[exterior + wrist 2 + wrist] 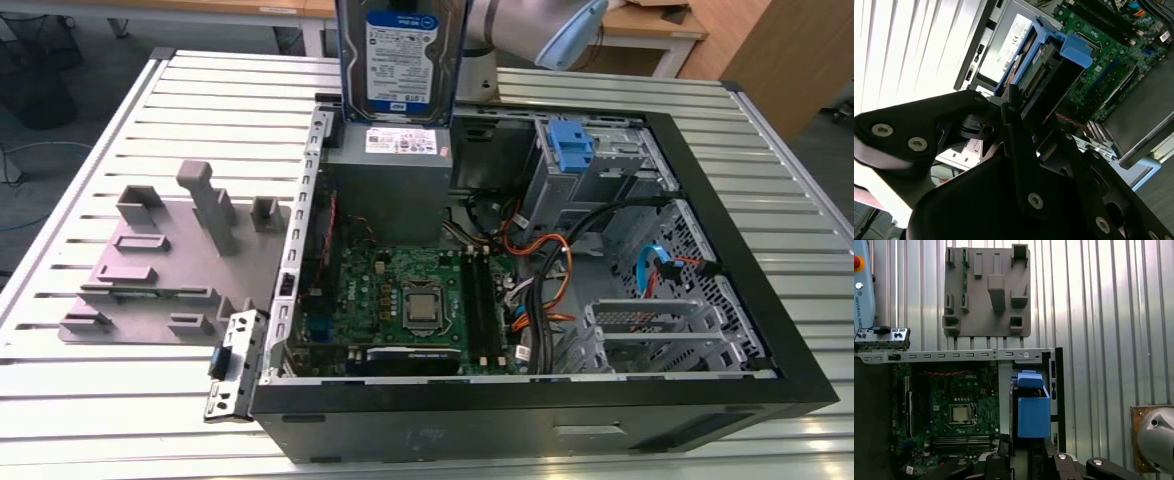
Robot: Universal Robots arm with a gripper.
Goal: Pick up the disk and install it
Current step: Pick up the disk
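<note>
The disk hangs upright in the air at the back of the open computer case, just above the grey power-supply box. Its white-and-blue label faces the exterior camera. In both wrist views its blue caddy sticks out past the black fingers. My gripper is shut on the disk, clamping its flat sides. The arm rises behind the disk and the fingers are above the top edge of the exterior view.
The case lies open with the motherboard, cables and a drive bay holding a bare blue bracket. A grey fixture plate sits on the slatted table at the exterior view's left. A loose metal bracket leans at the case's corner.
</note>
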